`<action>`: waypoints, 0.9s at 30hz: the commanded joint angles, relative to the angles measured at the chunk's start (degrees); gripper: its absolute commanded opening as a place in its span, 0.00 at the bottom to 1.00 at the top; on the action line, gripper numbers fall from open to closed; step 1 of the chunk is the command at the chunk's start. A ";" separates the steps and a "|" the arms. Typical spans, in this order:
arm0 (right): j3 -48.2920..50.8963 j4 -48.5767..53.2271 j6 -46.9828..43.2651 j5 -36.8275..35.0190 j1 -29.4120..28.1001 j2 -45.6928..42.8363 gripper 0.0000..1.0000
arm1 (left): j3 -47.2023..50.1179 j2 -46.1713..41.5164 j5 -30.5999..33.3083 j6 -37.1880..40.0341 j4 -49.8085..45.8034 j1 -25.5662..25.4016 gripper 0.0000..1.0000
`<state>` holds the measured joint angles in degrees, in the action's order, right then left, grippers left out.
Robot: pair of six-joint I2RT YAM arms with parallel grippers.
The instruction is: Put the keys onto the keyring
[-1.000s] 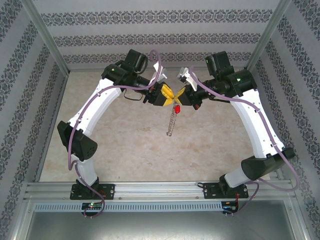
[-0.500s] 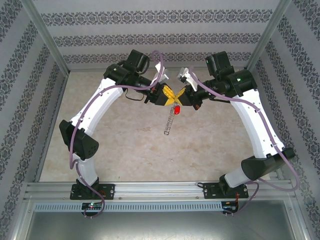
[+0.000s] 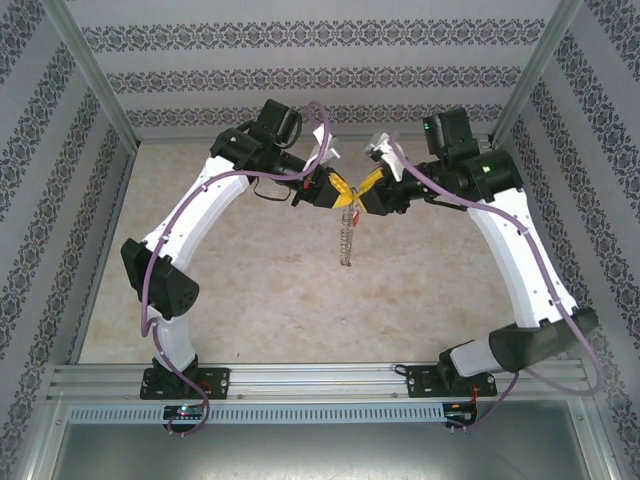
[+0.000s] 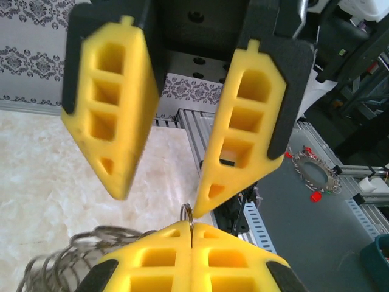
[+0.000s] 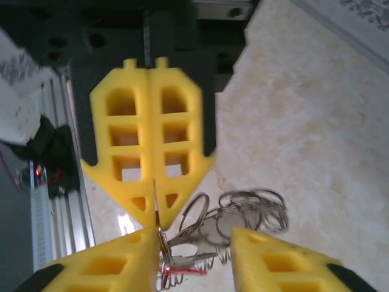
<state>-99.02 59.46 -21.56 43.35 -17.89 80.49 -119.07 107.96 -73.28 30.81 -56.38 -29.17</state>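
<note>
Left claw [image 5: 152, 220] is pinching the keyring [image 3: 346, 240], dangling over the table's [image 3: 250, 290] far middle; right claw [image 4: 163, 201] is gaping alongside.

1. left gripper [image 4: 191, 234], right gripper [image 4: 161, 202]: matt yellow plastic, moulded lattice, on matt black backing.
2. keyring [image 5: 243, 213]: thin bare metal wire, silvery and glossy.
3. desk [image 3: 260, 290]: smooth beige marble-look top, low sheen.
4. arm shells [image 3: 190, 215]: glossy white plastic.
5. base rail [image 3: 320, 378]: brushed aluminium extrusion.
</note>
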 commanded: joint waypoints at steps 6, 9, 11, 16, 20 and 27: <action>24.58 -32.61 22.42 -3.55 2.92 -17.52 0.44 | 1.45 -2.38 -2.19 -3.87 7.95 -1.07 0.00; 35.79 -43.69 26.65 -5.20 2.68 -23.35 0.42 | 1.47 -2.86 -2.10 -4.21 8.83 -1.08 0.00; 41.86 -50.21 28.71 -4.34 2.63 -26.89 0.40 | 1.56 -3.17 -2.01 -4.73 9.43 -1.14 0.00; 46.61 -54.01 29.82 -0.44 2.21 -29.25 0.36 | 1.82 -3.98 -1.95 -5.54 10.50 -1.10 0.00; 47.45 -54.31 29.48 -0.03 0.64 -30.49 0.35 | 2.12 -4.43 -1.93 -5.76 10.80 -1.07 0.00; 46.47 -54.39 29.00 -0.92 -1.50 -30.58 0.35 | 2.35 -4.77 -2.00 -5.91 11.03 -1.09 0.00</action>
<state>-52.31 7.16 7.35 41.63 -18.65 49.76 -116.97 105.43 -73.30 25.36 -47.68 -29.69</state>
